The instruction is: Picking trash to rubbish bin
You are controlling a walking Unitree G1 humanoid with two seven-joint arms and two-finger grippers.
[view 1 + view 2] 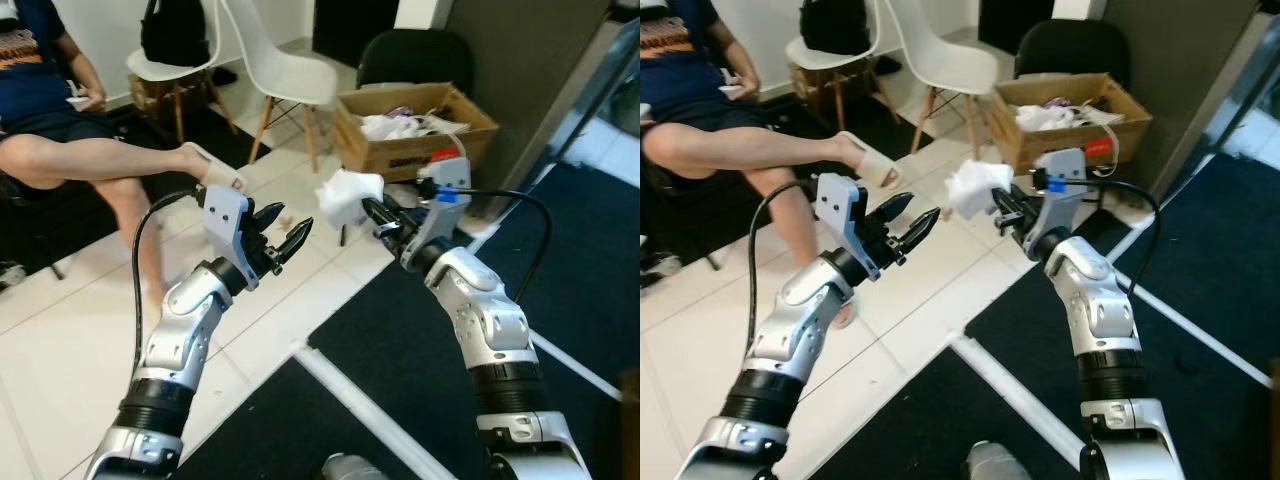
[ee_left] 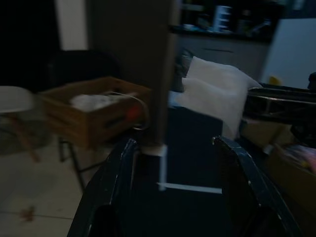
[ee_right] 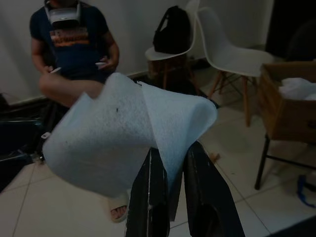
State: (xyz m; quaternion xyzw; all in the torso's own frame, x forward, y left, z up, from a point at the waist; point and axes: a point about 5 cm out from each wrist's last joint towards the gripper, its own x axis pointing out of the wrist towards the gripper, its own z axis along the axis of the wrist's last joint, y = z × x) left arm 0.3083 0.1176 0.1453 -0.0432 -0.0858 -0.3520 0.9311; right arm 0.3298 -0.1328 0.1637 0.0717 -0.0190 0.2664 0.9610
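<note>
Trash: the crumpled white paper tissue (image 1: pixel 348 196) is up in the air, near the brown cardboard box (image 1: pixel 412 128) full of white scraps.
Right gripper (image 1: pixel 372 213): fingers pinched tight on one tissue edge.
Left gripper (image 1: pixel 283 243): fingers apart, holding nothing.
Risk: the tissue might slip out and drop on the white tile floor (image 1: pixel 60 350), because only a thin bit is held.
Arms: both raised forward, bent at the elbow.

Head views bright, evenly lit, slightly soft; glare on white floor tiles (image 1: pixel 60 340). Wrist views dim, left one darkest and blurred.
</note>
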